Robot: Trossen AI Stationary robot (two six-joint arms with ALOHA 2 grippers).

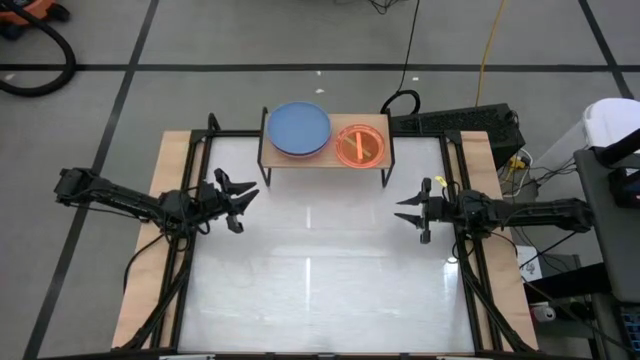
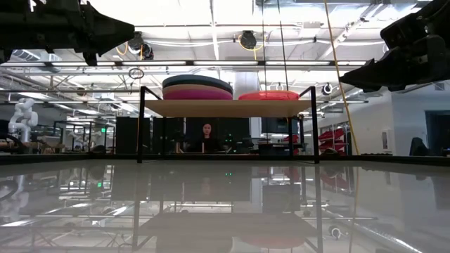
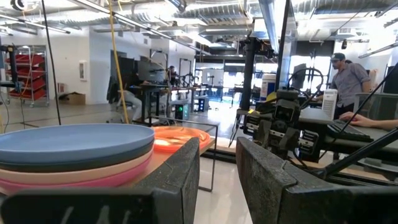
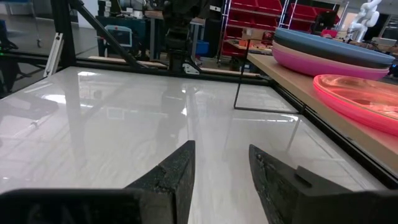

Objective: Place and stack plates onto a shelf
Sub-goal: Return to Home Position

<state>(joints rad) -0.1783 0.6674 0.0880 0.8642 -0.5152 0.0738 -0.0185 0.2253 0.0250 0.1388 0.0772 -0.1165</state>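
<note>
Shows blue-topped stack of plates and orange dish side by side on the shelf point(image 1: 322, 163), upper centre, with left gripper point(image 1: 247, 207) mid-left and right gripper point(image 1: 400, 211) mid-right both parted and empty; probably risks jolting the shelf if either arm swings up-frame.

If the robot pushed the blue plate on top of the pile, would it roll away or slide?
Probably slide, not roll: the blue plate lies flat on the plates under it. Its surface looks smooth, so it may slip sideways easily. It seems thin and stiff, so it is likely light and would not bend.
</note>
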